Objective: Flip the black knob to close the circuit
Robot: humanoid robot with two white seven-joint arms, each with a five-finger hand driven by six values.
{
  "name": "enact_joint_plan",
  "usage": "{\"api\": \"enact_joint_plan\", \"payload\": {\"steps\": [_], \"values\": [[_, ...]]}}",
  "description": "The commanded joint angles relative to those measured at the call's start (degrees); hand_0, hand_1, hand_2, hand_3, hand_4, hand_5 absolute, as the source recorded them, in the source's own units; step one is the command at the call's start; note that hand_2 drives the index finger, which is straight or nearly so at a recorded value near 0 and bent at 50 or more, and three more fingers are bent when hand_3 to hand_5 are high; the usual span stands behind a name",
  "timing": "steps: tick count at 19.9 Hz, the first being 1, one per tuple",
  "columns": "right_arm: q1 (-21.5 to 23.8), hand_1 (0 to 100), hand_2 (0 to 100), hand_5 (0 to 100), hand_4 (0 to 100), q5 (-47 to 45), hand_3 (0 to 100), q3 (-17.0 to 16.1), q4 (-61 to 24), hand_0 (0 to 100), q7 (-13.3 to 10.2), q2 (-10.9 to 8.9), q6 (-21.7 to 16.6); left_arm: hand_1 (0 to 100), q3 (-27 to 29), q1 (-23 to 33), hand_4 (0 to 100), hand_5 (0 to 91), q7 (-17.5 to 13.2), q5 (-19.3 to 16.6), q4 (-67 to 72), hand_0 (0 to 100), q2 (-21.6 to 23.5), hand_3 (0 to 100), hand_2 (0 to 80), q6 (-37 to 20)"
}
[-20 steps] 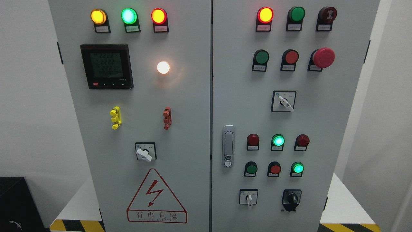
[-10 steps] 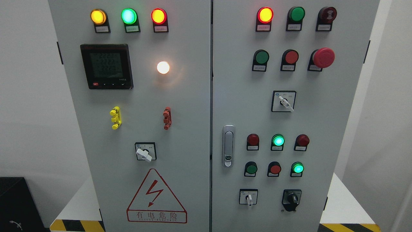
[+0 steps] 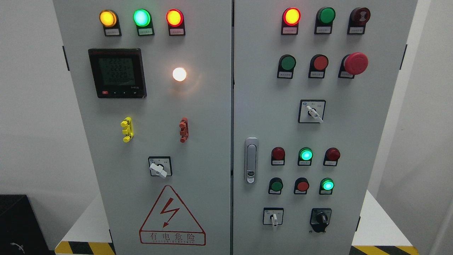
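Black knob (image 3: 321, 217) unmoved, untouched.

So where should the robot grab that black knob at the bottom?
Probably by the raised bar across the middle of the black knob, pinched on its two flat sides. Come straight at the cabinet door from the front, since the knob sticks out toward us. No robot hand shows yet.

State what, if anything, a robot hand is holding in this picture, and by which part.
Nothing is held: no hand is in view. The black rotary knob at the grey cabinet's lower right stands untouched.
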Motion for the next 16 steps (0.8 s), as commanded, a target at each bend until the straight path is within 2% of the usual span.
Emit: {"api": "enact_joint_plan", "payload": {"steps": [1,8,16], "values": [[-0.85,18,79,80,76,3.96,97,-2.45,-14.5,0,1.16,1.53,1.03,56,-1.23,0.0,0,0.0,-0.02,0.0,0.79,12,0.0,0,0.0,0.34],[-4.28,18,80,80,77,5.01,97,-2.18,-18.38,0,3.53,1.45,4.91,56,-1.23,0.0,0,0.0,-0.02,0.0,0.79,12,0.0,0,0.0,0.35],[-9.37,18,80,80,77,8.97,97,-3.59,-18.56,0,4.23,1.53,8.86,56,-1.23,0.0,0,0.0,-0.02,0.0,0.79,12,0.0,0,0.0,0.34]]}}
